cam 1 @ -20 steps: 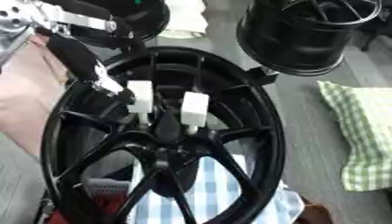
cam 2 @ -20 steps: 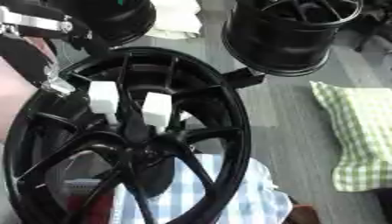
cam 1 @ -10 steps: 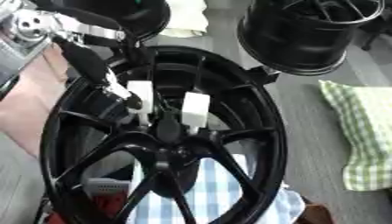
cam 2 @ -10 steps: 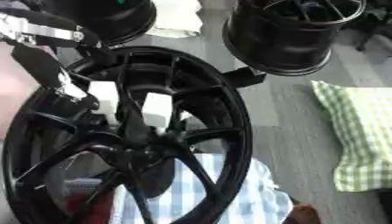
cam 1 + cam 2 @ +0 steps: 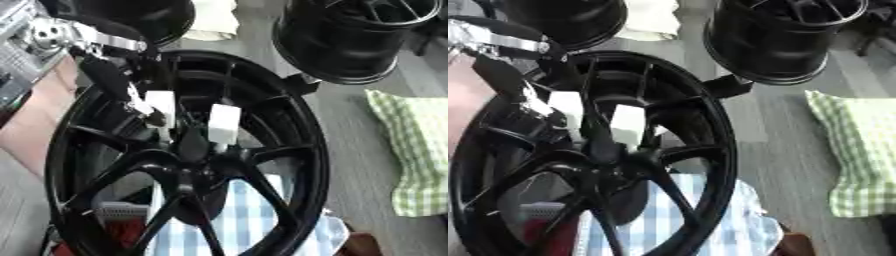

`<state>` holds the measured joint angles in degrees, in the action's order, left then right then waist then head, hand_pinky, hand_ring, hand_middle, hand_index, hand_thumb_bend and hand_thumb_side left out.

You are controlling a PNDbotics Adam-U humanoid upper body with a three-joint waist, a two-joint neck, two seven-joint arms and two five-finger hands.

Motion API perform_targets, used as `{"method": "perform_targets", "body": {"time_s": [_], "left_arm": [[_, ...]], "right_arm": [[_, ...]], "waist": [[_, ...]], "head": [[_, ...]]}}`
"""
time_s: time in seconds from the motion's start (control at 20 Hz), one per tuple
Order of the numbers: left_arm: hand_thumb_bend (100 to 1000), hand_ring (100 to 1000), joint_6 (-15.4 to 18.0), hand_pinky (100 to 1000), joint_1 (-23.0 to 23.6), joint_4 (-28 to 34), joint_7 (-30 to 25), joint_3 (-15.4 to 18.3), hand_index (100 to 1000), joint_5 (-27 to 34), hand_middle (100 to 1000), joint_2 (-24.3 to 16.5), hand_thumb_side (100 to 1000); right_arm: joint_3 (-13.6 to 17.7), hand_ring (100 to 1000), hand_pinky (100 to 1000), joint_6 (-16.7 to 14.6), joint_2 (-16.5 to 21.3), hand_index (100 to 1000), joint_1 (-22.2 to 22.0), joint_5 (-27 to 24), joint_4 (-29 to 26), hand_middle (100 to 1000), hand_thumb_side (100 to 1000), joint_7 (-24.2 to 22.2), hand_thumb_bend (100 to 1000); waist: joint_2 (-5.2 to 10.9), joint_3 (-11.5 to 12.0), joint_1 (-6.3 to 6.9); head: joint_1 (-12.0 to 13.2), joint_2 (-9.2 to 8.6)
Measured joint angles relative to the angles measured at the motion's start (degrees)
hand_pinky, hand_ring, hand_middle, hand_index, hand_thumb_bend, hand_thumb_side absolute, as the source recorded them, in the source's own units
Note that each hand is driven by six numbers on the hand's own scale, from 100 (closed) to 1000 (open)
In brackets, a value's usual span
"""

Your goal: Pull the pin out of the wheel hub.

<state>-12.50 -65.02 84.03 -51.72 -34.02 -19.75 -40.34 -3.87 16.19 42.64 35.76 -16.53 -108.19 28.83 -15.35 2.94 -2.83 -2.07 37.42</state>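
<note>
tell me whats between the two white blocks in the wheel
In the left eye view, a dark rounded post at the wheel's hub rises between the left white block and right white block.

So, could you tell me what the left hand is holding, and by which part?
The left hand reaches to the left white pin in the wheel hub, at its upper block; whether the fingers actually grip it cannot be told.

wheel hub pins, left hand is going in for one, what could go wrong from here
The left hand reaches between black spokes of the wheel, so its fingers could catch on a spoke. Two white pins stand close together near the hub; it might knock or grab the wrong one. The wheel leans over checked blue cloth, so a sideways pull could shift it.
</note>
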Motion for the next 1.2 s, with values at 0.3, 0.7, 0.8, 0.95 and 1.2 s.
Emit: {"method": "perform_targets", "body": {"time_s": [0.3,0.7,0.8,0.95,1.2], "left_arm": [[620,728,0.41,800,0.24,-0.31,-0.02,-0.24,782,0.02,621,0.02,479],[594,701,0.62,782,0.71,-0.33,-0.01,-0.89,764,0.47,602,0.49,453],[585,686,0.67,777,0.89,-0.31,-0.02,-1.08,751,0.58,589,0.49,452],[556,669,0.71,769,0.91,-0.24,-0.04,-1.09,733,0.75,570,0.49,457],[517,652,0.47,761,0.91,0.07,0.0,-1.08,717,1.2,553,0.49,452]], "right_arm": [[0.02,708,798,-0.06,-0.01,694,0.0,-0.11,0.17,606,557,0.45,100],[0.39,708,798,-0.17,-0.01,694,0.0,-0.12,0.17,607,558,1.08,100],[0.43,708,798,-0.2,-0.02,694,0.0,-0.12,0.17,607,556,1.26,100],[0.63,708,798,-0.12,-0.03,694,0.0,-0.12,0.18,607,556,1.51,100],[0.7,708,798,-0.15,-0.04,694,0.0,-0.12,0.31,607,557,1.8,100]], "waist": [[0.0,-0.05,0.06],[0.0,-0.2,0.04],[0.0,-0.2,0.02],[0.0,-0.2,0.0],[0.0,-0.23,-0.12]], "head": [[0.47,0.2],[0.65,0.2],[0.71,0.2],[0.72,0.2],[0.77,0.22]]}}
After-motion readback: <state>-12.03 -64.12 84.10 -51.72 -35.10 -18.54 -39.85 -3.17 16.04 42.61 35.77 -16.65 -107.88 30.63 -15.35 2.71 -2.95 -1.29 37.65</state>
